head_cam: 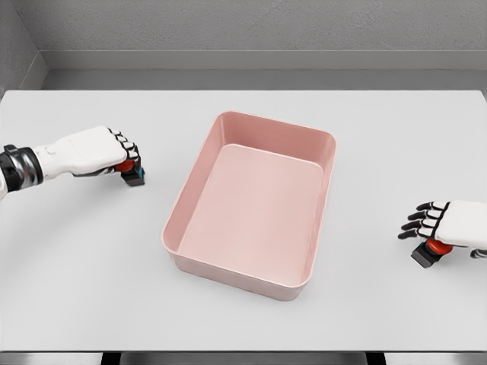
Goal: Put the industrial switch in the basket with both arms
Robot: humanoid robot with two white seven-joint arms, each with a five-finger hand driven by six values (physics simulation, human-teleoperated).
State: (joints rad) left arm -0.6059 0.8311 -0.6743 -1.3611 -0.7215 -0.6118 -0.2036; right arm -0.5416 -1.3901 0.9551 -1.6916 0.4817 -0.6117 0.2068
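Switch (pixel 134 176) under left robot hand (pixel 103 150), second switch (pixel 428 252) under right robot hand (pixel 449 223)

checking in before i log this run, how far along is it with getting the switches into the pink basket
Early stage. Nothing is in the pink basket yet; its interior shows bare. The left hand has its fingers curled over one switch on the table, apparently grasping it. The right hand is over the other switch, fingers not clearly closed. Still left: securing grasps, lifting, carrying and releasing both into the basket.
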